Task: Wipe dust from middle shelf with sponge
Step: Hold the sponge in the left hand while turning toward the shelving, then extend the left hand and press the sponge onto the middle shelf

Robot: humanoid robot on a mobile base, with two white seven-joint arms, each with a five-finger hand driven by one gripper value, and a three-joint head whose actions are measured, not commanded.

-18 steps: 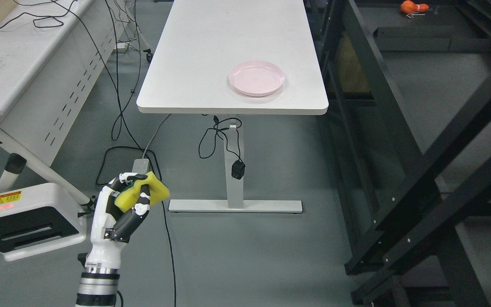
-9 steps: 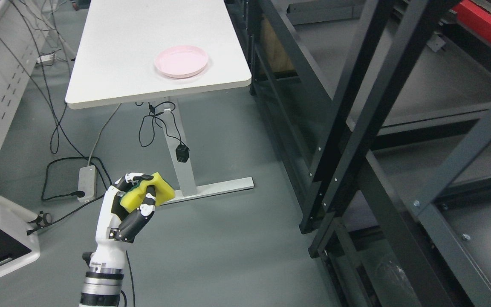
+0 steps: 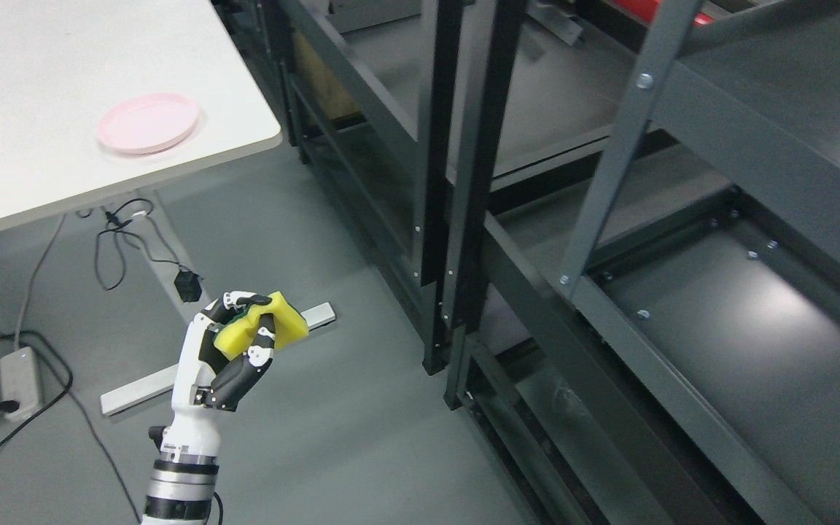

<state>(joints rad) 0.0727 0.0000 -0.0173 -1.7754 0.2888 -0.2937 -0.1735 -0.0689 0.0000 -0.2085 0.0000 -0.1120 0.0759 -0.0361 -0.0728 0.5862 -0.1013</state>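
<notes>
A power strip [image 3: 13, 372] lies on the grey floor [image 3: 332, 437] at far left, cables trailing from it. Above it, a pink plate [image 3: 147, 123] sits near the corner of a white bench [image 3: 19, 87], with an adapter [image 3: 188, 286] dangling on a cord beneath. At lower left the robot's left hand [image 3: 224, 357] is raised over the floor, its fingers [image 3: 261, 343] curled around a yellow sponge [image 3: 263, 329] with a green backing, the thumb pressing from the front. The sponge is held in the air, well apart from the dark metal rack [image 3: 464, 189] that fills the right side. The rack's shelf [image 3: 770, 343] at right is bare and reflects a patch of light.
</notes>
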